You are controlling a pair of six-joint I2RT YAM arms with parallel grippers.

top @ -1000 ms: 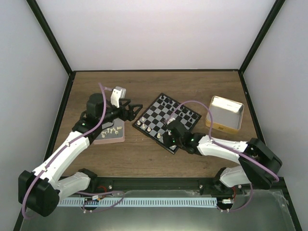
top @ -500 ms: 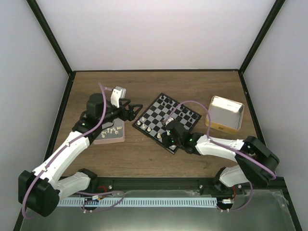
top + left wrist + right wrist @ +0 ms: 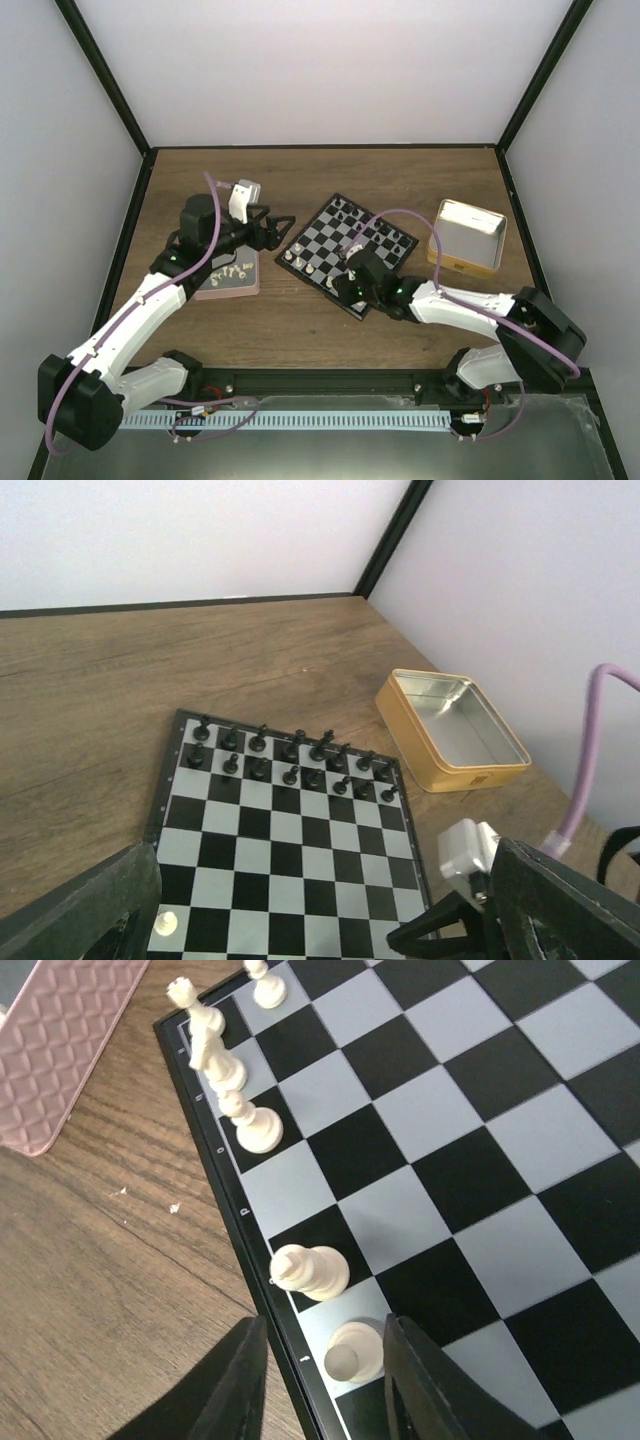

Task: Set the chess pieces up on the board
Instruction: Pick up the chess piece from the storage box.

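Where the flat square board (image 3: 345, 247) of black and pale grey checks, edged with a thin black rim, lies cornerwise on the middle of the brown wooden table (image 3: 300, 335), one tiny cream-white chess piece (image 3: 354, 1352) stands upright on a pale square in the board's outermost row, close to a corner. The right gripper (image 3: 325, 1326) sits low over that corner, its two black fingers (image 3: 238, 1390) parted to either side of the piece. One finger is plainly clear of it. The other lies right against its side, and whether they touch I cannot tell. Nothing is pinched.

Several more cream-white pieces (image 3: 306, 1270) stand upright along the same outer row of the board, with one set a square further in. Along the opposite side of the board, the small black pieces (image 3: 290, 758) stand in two rows, and the squares between the two camps are bare.

The left gripper (image 3: 276, 228) hangs just off the board's corner on the cream pieces' side, its jaws spread as wide as they go and holding nothing. Just past it, near that same corner but apart from the board, rests a square pink quilted tray (image 3: 228, 288) with a scatter of loose cream figures (image 3: 232, 270) lying on it. Off the board's far corner, apart from it, sits a rectangular tan box (image 3: 468, 236) with a silvery inside.
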